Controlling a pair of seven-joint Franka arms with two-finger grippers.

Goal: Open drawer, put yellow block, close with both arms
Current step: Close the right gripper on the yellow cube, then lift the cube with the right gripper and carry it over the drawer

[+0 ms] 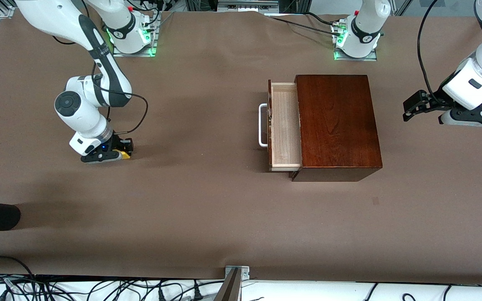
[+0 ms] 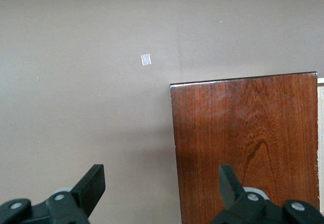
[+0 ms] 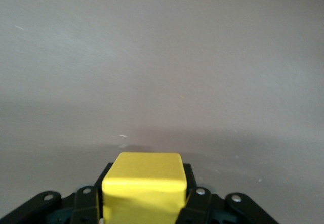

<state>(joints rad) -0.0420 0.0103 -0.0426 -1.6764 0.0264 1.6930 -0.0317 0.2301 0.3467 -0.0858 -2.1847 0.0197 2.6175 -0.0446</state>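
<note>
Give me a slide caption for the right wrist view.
Right gripper shut on the yellow block, low over the bare brown table.

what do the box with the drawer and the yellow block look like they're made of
The box: glossy dark reddish-brown wood, grain visible. Its drawer is pale, seemingly unfinished wood, with a white handle, perhaps metal. The yellow block: matte, uniformly colored, possibly painted wood or plastic.

No text, brand, number or sign can be read anywhere in the three views. The round dark marks on the arm bases (image 1: pixel 119 31) are too small to make out, and the small pale patch on the table (image 2: pixel 146 59) carries no legible writing.
</note>
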